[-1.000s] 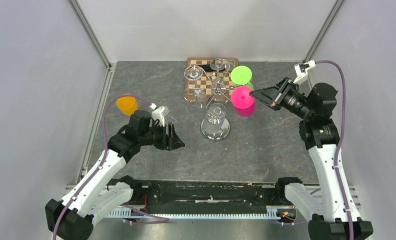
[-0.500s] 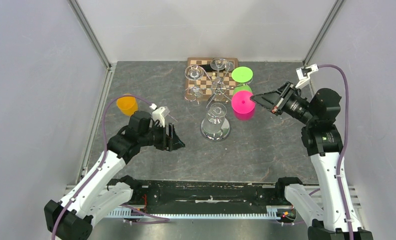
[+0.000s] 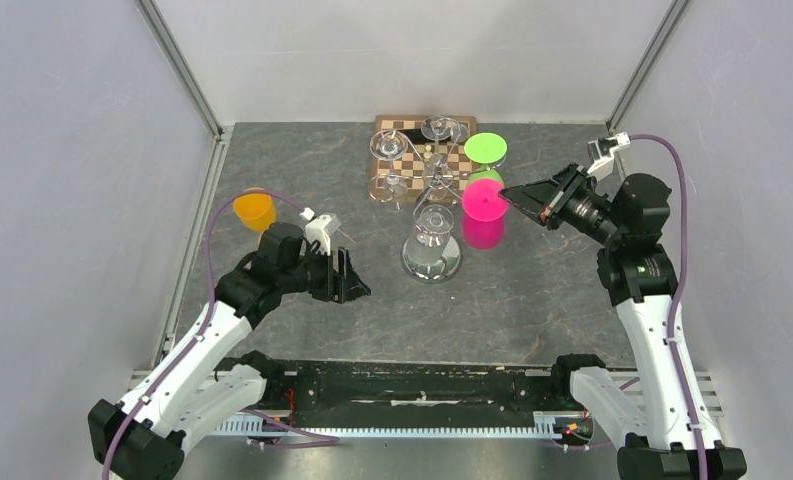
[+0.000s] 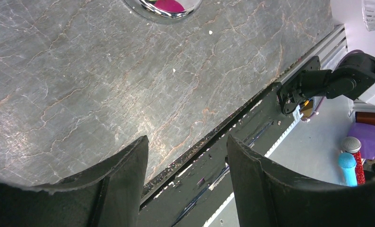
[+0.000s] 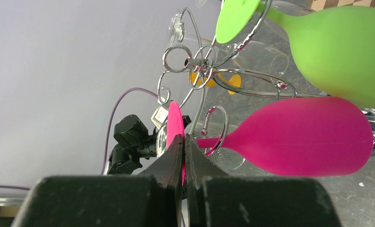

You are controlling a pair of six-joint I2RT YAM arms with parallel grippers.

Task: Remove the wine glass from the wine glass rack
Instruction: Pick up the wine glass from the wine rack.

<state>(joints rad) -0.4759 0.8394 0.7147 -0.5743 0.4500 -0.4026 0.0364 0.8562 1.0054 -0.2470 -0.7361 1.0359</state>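
Note:
The silver wire wine glass rack stands mid-table on its mirrored round base. A pink wine glass hangs upside down from it; in the right wrist view its stem still passes through a curled hook. My right gripper is shut on the thin pink foot disc of that glass, reaching in from the right. A green wine glass hangs just behind, along with clear glasses. My left gripper hovers open and empty near the table's front edge, left of the rack.
A wooden chessboard lies behind the rack. An orange cup stands at the left by my left arm. A clear glass hangs over the rack base. The enclosure walls close in on the left, right and back.
My right wrist has turned a little, staying pinched on the pink glass's foot; the glass has tilted slightly. The left arm has not moved.

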